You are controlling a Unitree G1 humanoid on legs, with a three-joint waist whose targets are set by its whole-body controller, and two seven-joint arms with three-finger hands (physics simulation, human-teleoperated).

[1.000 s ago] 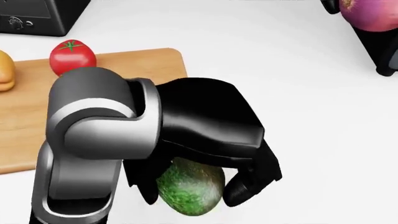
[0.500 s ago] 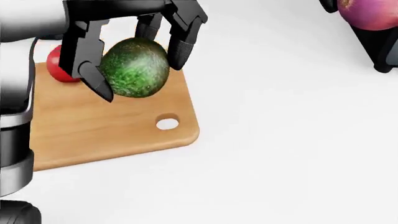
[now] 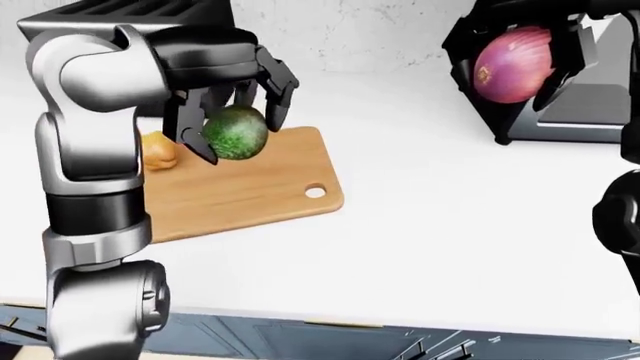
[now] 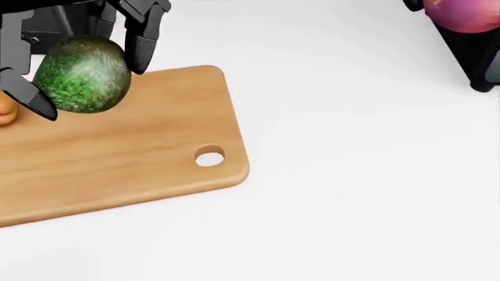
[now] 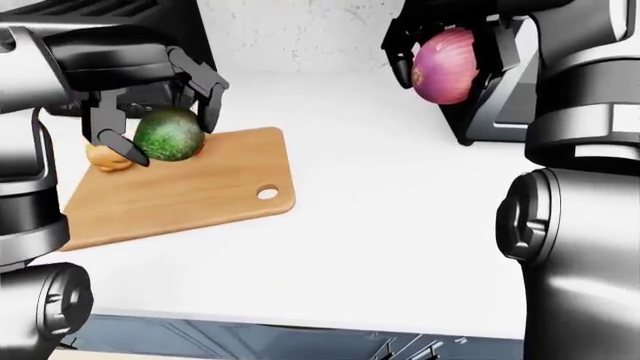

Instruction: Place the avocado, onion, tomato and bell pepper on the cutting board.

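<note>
Left hand (image 3: 232, 94) has its three black fingers (image 4: 143, 36) wrapped around one avocado (image 4: 81, 82), gripping it from above; the fruit hangs between the fingertips, raised over the far-left part of the cutting board (image 4: 148, 158), not touching the wood as far as the eye views show. One board only, light wood, with a single round hang hole (image 4: 208, 158) well off to the lower right of the hand in the head view. Just beside the left hand's lower-left finger, one yellow-orange bell pepper (image 3: 157, 150) sits on the board, partly covered by the fingers. Tomato count: one, a sliver of red showing behind the avocado. Right hand (image 5: 450, 45) is up high, well apart from the left one, fingers clamped around one purple onion (image 5: 445, 66), carried in the air above the white counter (image 3: 470, 225). Directly behind the right hand stands one black appliance (image 3: 575, 112) on the counter; a second dark appliance (image 5: 60, 15) sits behind the left hand. Counter edge and blue-grey cabinet fronts (image 3: 330, 341) show along the bottom of both eye views.
</note>
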